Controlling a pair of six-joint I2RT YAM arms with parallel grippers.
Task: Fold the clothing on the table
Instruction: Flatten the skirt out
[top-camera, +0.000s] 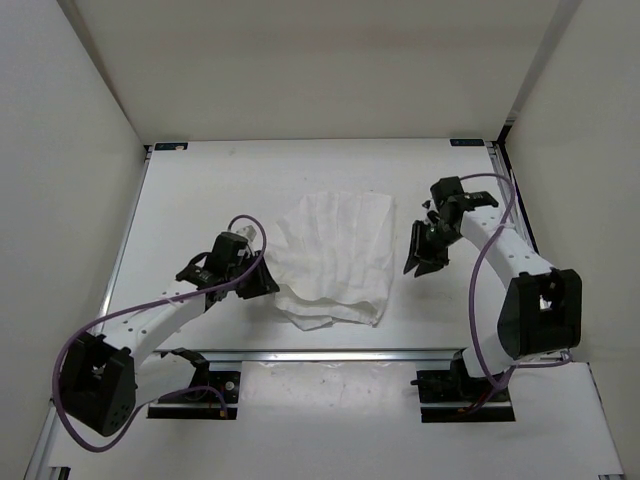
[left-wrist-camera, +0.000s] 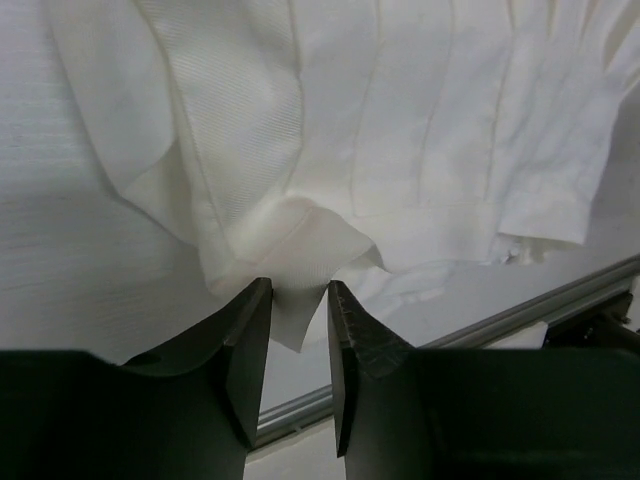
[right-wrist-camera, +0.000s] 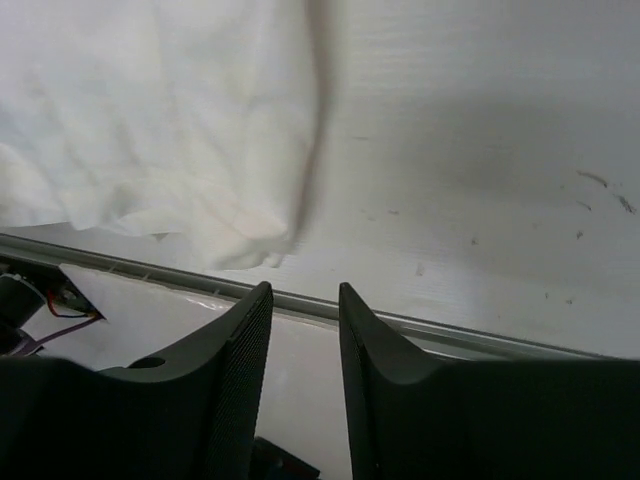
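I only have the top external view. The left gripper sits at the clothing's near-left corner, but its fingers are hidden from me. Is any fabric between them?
Observer: Yes. The left wrist view shows a folded corner of the clothing poking into the gap of the left gripper; the jaws stand apart, not pinching it.
Operator: And the right one?
Observer: The right gripper is open and holds nothing; the clothing's edge lies off to its upper left.
Operator: What's ahead of it?
Observer: The table surface and the aluminium rail.
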